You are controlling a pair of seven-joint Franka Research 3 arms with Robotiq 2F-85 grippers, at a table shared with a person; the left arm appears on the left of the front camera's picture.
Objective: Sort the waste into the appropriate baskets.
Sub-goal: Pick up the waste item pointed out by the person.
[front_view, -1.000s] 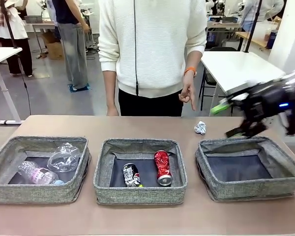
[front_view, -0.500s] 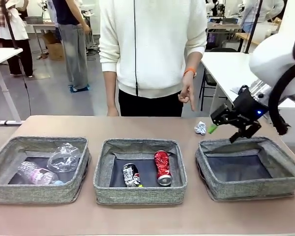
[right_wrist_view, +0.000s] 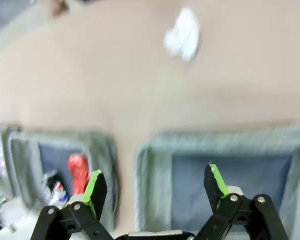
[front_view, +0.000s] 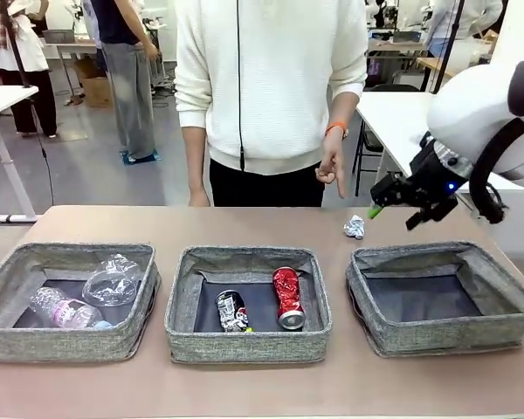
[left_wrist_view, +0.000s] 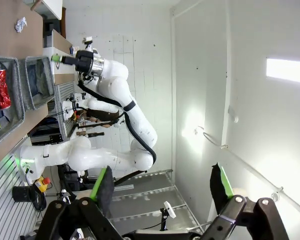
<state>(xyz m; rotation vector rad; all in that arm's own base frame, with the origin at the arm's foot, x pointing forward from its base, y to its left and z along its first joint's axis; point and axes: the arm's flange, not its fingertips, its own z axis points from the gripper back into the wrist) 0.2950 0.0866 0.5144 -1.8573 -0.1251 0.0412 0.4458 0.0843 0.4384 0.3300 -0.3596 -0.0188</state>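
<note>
While the person (front_view: 271,87) in a white sweater stands at the 12 o'clock edge of the tan table (front_view: 244,223) with 1 hand (front_view: 333,170) hanging down, forefinger pointing at the tabletop, the right gripper (front_view: 400,209) hangs in the air at the table's 2 o'clock area, above the far rim of the right basket (front_view: 443,297), its green-padded fingers spread apart with nothing between them. Just toward 9 o'clock from that gripper, the crumpled white paper ball (front_view: 355,227) lies on the bare table, apart from the fingers and outside every basket. 3 grey woven baskets sit in a row along the 6 o'clock side. The left basket (front_view: 65,301) holds the clear plastic bottle with pinkish label (front_view: 61,308) lying on its side and the clear plastic cup (front_view: 111,284) leaning at its 12 o'clock side. The middle basket (front_view: 247,303) holds the crushed dark can (front_view: 231,312) toward 7 o'clock and the crushed red can (front_view: 288,297) just beside it toward 3 o'clock. The right basket shows only its dark bottom. From the right wrist, though blurred, the paper ball (right_wrist_view: 182,35) sits at 12 o'clock on the table, well beyond the spread fingers (right_wrist_view: 96,187), with the right basket (right_wrist_view: 225,165) directly below. From the left wrist, the left gripper (left_wrist_view: 162,187) points at a white wall, fingers wide apart and holding nothing.
</note>
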